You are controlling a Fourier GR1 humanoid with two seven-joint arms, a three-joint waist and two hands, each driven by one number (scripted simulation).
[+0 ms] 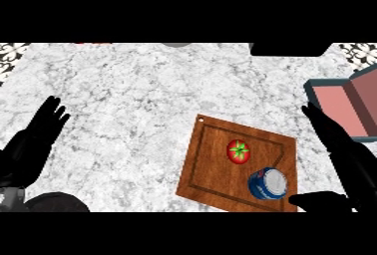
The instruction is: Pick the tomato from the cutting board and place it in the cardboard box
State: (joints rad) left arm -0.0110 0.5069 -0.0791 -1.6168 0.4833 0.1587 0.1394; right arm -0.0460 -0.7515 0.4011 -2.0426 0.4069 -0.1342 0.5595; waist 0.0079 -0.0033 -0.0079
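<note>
A red tomato [239, 151] with a green stem lies near the middle of the wooden cutting board [210, 169]. The cardboard box [346, 102], open with a pinkish inside and a dark rim, sits at the right edge, partly cut off. My right hand [340, 149] is open, fingers straight, to the right of the board, between it and the box; its thumb [316, 200] shows low near the board's corner. At the left edge my left hand [33, 139] rests open, fingers up, far from the tomato.
A blue and silver can [267, 184] lies on the board's lower right, just below the tomato. A dark object [288, 48] sits at the counter's far edge, top right. Marble counter spreads between the left hand and the board.
</note>
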